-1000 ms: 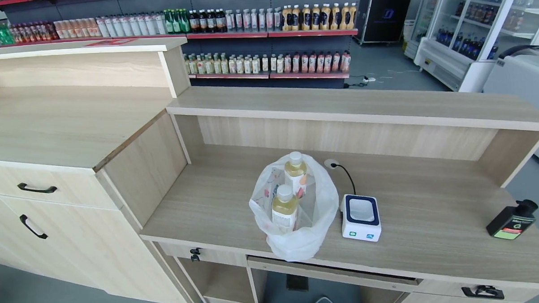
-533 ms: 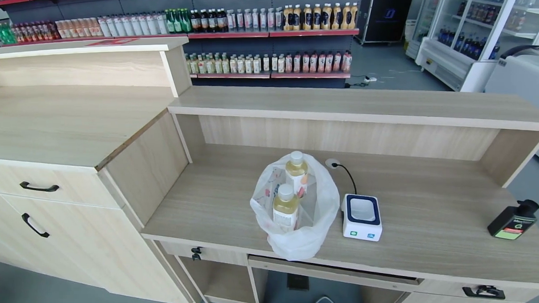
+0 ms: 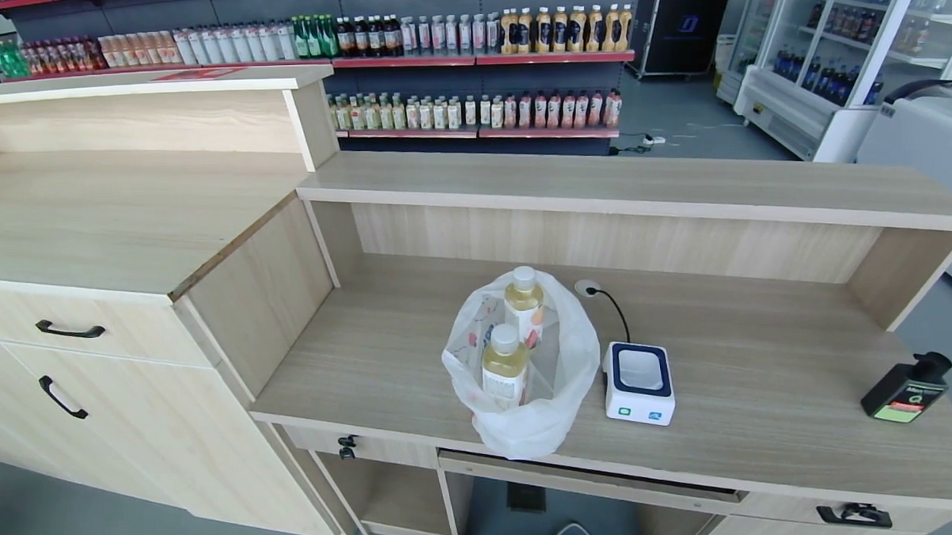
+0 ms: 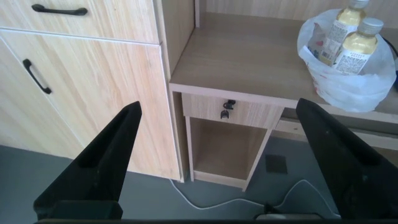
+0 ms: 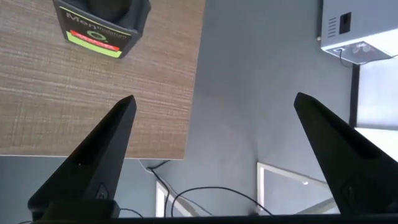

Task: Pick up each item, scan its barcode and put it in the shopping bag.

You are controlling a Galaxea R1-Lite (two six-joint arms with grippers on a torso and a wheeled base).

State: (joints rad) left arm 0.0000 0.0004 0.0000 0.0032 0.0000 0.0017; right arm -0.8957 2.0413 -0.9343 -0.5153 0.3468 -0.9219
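While two bottles (image 3: 505, 365) are stowed in the shopping bag (image 3: 521, 438) just left of the scanner (image 3: 638, 382), one dark bottle (image 3: 904, 387) stands upright well right of it, cap up; the right gripper (image 5: 214, 96), nearer, is held spread, the left gripper (image 4: 219, 102) likewise.

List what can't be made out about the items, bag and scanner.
Front bottle and rear bottle: head view, lower parts veiled by the bag; no barcode shows.
Flat packet beside them: head view, crumpled plastic and the bottles hide most of it; kind unclear.
Black bottle: label too small in head view; right wrist view's edge cuts it off.
Scanner: head view, window too small to read.
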